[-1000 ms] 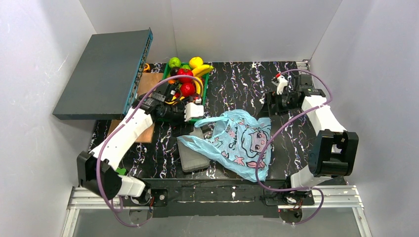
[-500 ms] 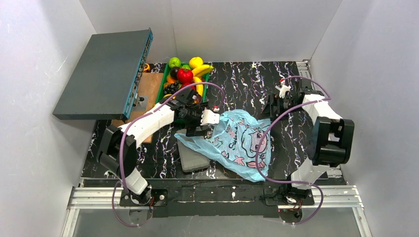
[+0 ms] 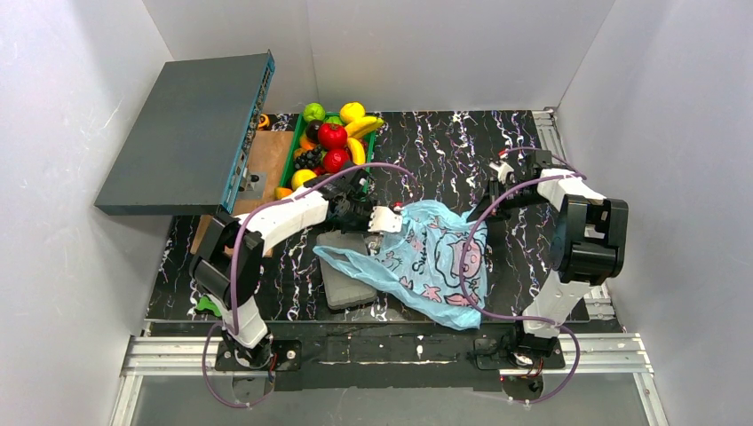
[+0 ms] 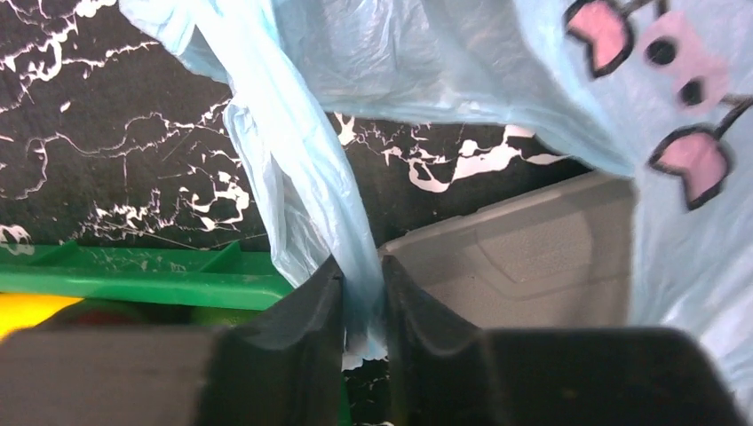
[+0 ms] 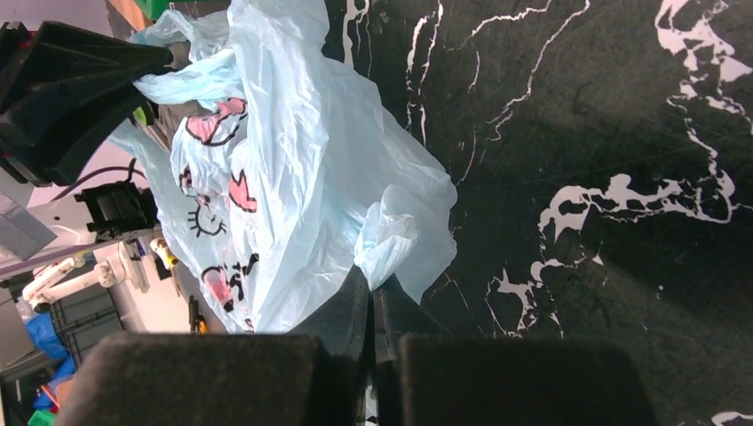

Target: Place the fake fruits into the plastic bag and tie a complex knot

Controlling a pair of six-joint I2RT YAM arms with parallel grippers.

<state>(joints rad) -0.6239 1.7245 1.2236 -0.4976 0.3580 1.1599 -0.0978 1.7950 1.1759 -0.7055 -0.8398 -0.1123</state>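
Bag [image 3: 435,253] pinched by left tool [image 4: 360,286] (right tool [image 5: 371,289] too).

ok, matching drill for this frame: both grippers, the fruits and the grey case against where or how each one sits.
1 left gripper
2 right gripper
3 fake fruits
4 grey case

a partly under the plastic bag
b piled in the green tray
c shut on bag plastic, tray side
d shut on bag plastic, side away from the tray

Pairs: 1-c, 2-d, 3-b, 4-a
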